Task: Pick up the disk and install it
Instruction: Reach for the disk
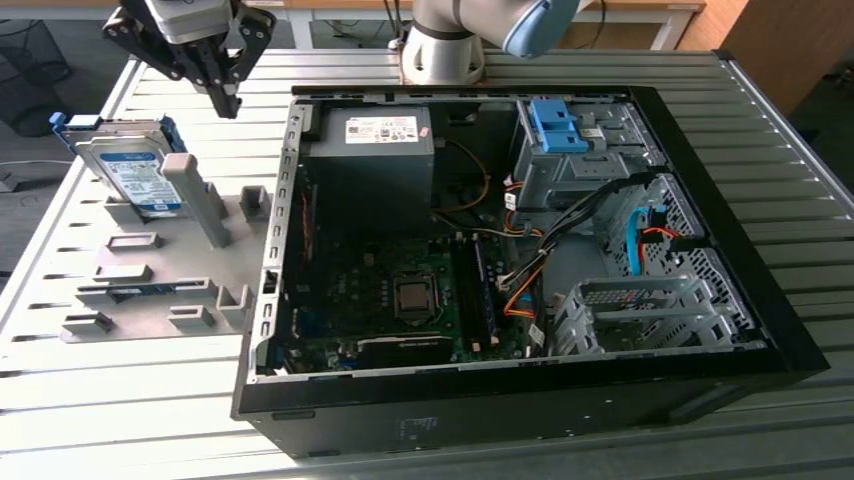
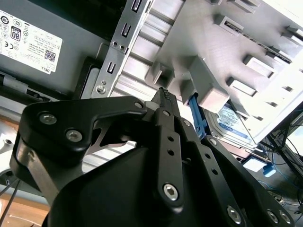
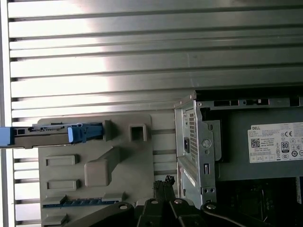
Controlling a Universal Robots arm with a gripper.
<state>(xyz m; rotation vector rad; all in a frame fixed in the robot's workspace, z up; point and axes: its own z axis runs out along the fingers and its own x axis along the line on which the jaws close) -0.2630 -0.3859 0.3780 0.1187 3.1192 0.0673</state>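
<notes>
The disk (image 1: 130,172) stands tilted on its edge in a slot of the grey holder plate (image 1: 167,262), at the exterior view's left; its white-and-blue label faces sideways and blue rails run along its sides. In the first wrist view the disk (image 3: 47,134) shows edge-on, and in the second wrist view the disk (image 2: 233,122) sits partly behind a grey post. My gripper (image 1: 226,98) hangs above the plate's far end, a little to the disk's right and apart from it. Its black fingers (image 2: 164,96) are shut with nothing between them, as the gripper (image 3: 165,181) also shows.
An open dark computer case (image 1: 747,300) lies on the slatted metal table (image 1: 120,400) beside the plate. Inside are a dark grey box with a white sticker (image 1: 378,130), a mainboard (image 1: 400,290), cables and a metal drive cage with a blue bracket (image 1: 558,125). A blue part (image 1: 134,290) lies in a plate slot.
</notes>
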